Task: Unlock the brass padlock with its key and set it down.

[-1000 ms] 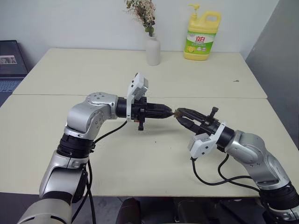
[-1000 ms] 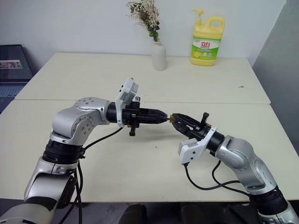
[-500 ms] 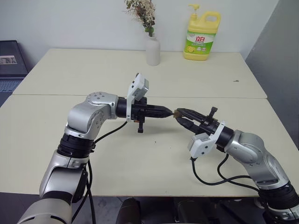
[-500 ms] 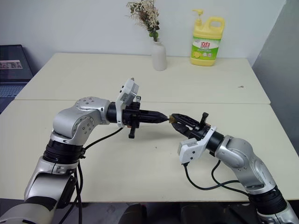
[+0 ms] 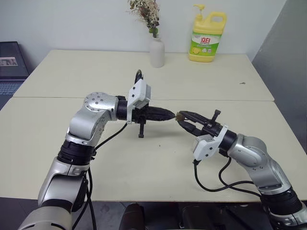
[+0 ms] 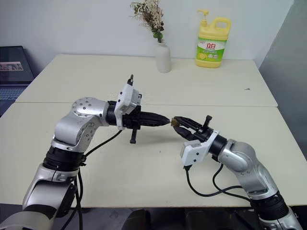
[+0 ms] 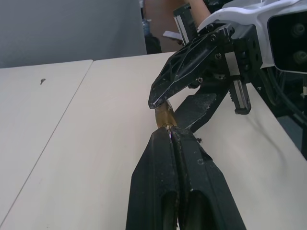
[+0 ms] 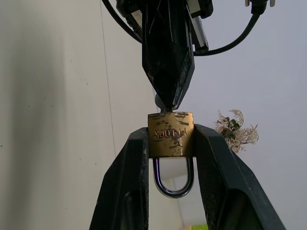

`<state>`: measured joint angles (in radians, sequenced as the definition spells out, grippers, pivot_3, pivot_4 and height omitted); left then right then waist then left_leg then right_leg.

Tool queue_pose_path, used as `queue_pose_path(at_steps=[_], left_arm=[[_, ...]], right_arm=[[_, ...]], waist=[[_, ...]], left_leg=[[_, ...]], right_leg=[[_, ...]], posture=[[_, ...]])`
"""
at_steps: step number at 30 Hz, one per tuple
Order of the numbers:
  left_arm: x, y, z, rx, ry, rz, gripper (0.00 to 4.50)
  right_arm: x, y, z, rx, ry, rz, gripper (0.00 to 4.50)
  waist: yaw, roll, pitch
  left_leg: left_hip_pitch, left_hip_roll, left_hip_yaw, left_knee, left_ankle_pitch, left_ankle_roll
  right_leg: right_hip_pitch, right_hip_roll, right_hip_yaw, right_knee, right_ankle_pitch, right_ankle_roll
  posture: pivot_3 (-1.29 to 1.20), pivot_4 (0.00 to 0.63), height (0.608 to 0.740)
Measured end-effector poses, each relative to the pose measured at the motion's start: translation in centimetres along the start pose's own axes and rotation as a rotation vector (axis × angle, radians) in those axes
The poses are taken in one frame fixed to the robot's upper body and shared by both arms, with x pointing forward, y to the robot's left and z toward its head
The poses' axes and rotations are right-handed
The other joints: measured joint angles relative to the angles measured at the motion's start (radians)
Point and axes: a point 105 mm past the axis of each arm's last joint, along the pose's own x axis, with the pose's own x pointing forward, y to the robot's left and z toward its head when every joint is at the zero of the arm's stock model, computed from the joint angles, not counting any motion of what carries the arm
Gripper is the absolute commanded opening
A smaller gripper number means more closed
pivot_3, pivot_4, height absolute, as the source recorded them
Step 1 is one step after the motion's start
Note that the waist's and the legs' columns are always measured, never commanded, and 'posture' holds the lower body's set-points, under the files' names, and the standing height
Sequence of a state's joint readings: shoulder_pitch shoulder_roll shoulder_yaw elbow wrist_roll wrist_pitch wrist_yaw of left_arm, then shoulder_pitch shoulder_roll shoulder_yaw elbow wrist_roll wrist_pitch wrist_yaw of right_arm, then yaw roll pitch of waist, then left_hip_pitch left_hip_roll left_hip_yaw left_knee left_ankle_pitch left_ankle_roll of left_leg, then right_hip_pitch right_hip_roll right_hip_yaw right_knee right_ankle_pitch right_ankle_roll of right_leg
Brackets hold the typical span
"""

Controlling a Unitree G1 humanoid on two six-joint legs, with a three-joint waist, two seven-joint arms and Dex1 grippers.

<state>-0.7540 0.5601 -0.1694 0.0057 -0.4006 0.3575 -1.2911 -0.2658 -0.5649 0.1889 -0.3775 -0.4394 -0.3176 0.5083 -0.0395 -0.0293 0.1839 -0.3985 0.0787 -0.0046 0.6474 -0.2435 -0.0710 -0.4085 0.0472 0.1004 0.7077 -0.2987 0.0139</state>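
The brass padlock (image 8: 170, 134), a scuffed golden block with a thin rounded steel shackle, sits clamped between the right pincer's (image 8: 170, 143) black fingers above the pale table (image 5: 144, 167). The left pincer (image 7: 171, 136), pressed together, pinches the key (image 8: 160, 101) at the padlock's base.

We see two cream tables (image 5: 72, 72) butted together, the seam running across between them. At 12 o'clock on the far table stands a white vase (image 5: 157, 51) with dried flowers (image 5: 146, 13); at 1 o'clock, a yellow detergent bottle (image 5: 206, 37) with a pump top. A pale wall (image 5: 72, 24) closes the back. A grey panel (image 5: 285, 62) rises at 3 o'clock. A dark laptop (image 5: 12, 64) sits at 9 o'clock. Lighting is even and diffuse.
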Motion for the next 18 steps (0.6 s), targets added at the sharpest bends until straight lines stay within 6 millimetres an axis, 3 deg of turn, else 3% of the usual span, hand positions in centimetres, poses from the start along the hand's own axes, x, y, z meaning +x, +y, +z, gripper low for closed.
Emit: queue_pose_path(at_steps=[13, 18], left_arm=[[0.49, 0.16, 0.29, 0.287, -0.005, 0.021, 0.0], [0.59, 0.23, 0.18, 0.32, -0.016, 0.025, 0.0]], right_arm=[[-0.06, -0.32, -0.19, 0.02, 0.007, -0.013, 0.94], [-0.06, -0.33, -0.28, 0.023, 0.012, -0.014, 0.94]], waist=[[0.0, 0.0, 0.0], [0.0, 0.0, 0.0]], left_leg=[[0.0, 0.0, 0.0, 0.0, 0.0, 0.0], [0.0, 0.0, 0.0, 0.0, 0.0, 0.0]], right_leg=[[0.0, 0.0, 0.0, 0.0, 0.0, 0.0], [0.0, 0.0, 0.0, 0.0, 0.0, 0.0]], posture=[[0.0, 0.15, 0.74], [0.0, 0.15, 0.74]])
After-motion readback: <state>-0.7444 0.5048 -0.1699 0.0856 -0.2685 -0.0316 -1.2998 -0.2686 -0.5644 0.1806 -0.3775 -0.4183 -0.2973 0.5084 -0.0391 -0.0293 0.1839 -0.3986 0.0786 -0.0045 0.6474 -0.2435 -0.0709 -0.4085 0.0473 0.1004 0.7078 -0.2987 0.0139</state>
